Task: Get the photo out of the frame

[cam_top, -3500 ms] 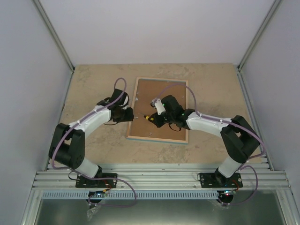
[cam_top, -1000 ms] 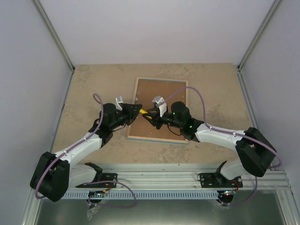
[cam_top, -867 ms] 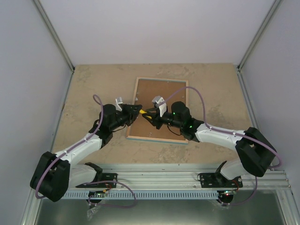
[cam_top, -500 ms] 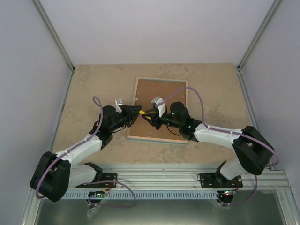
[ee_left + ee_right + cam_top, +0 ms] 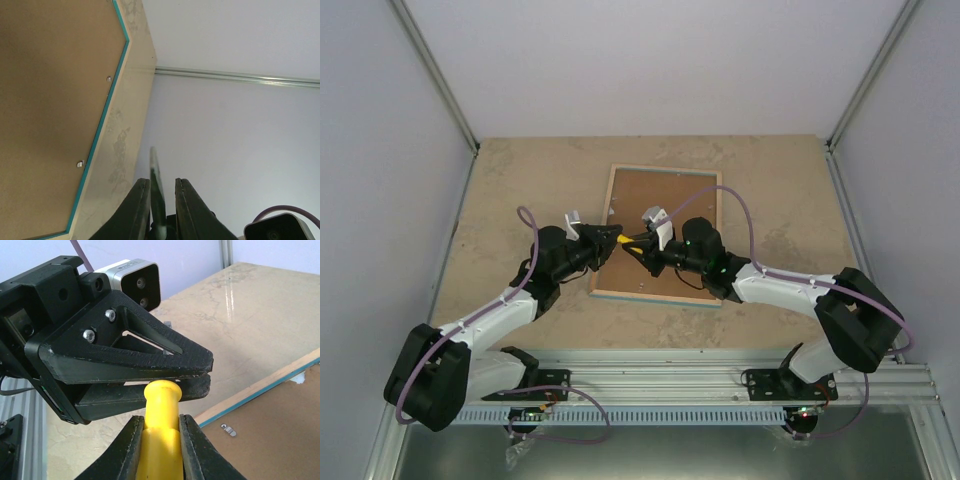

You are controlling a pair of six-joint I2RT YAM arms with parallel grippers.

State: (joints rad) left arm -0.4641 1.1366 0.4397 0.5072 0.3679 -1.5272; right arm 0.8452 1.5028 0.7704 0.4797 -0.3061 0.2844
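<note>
The frame [image 5: 672, 212] lies face down on the table, its brown fibreboard back up and its turquoise edge [image 5: 102, 122] showing. The photo is hidden under the back panel. Both grippers meet above the frame's left edge. My right gripper [image 5: 638, 245] is shut on a yellow tool handle [image 5: 161, 395]. The handle's round end touches the lower finger of my left gripper [image 5: 206, 371]. My left gripper [image 5: 162, 181] is closed down around a thin dark green blade [image 5: 156, 175] that stands edge-on and juts past its fingertips, with a slim gap on one side.
Small metal turn tabs [image 5: 80, 163] sit along the frame's back edge, one near my right fingers [image 5: 228, 429]. White walls and aluminium posts [image 5: 445, 95] enclose the beige table [image 5: 520, 190]. A metal rail [image 5: 660, 380] runs along the near edge.
3.5 s ago both grippers were lower over the frame's back. Over the last second they have stayed tip to tip above the left edge, the right one edging slightly left.
</note>
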